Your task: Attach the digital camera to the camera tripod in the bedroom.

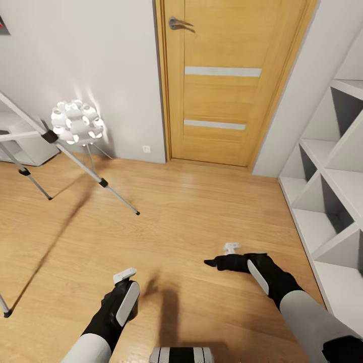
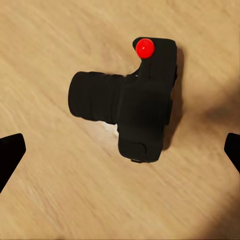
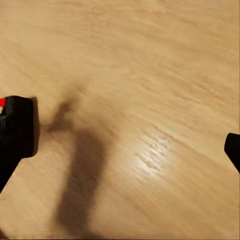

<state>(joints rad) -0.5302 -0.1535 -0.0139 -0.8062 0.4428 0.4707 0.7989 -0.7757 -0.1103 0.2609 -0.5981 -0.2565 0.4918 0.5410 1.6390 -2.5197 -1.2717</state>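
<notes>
The digital camera, black with a stubby lens and a red dot, lies on the light wood floor. In the left wrist view it sits between the spread fingertips of my left gripper, which is open and hovers above it without touching. From the head view my left gripper points down and hides the camera. My right gripper is open and empty, aimed left over bare floor; its wrist view catches the camera at the edge. The camera tripod stands at the far left on thin silver legs.
A white ball lamp glows by the wall behind the tripod. The wooden door is shut straight ahead. A white diagonal shelf unit lines the right side. Bare wood floor lies between me and the door.
</notes>
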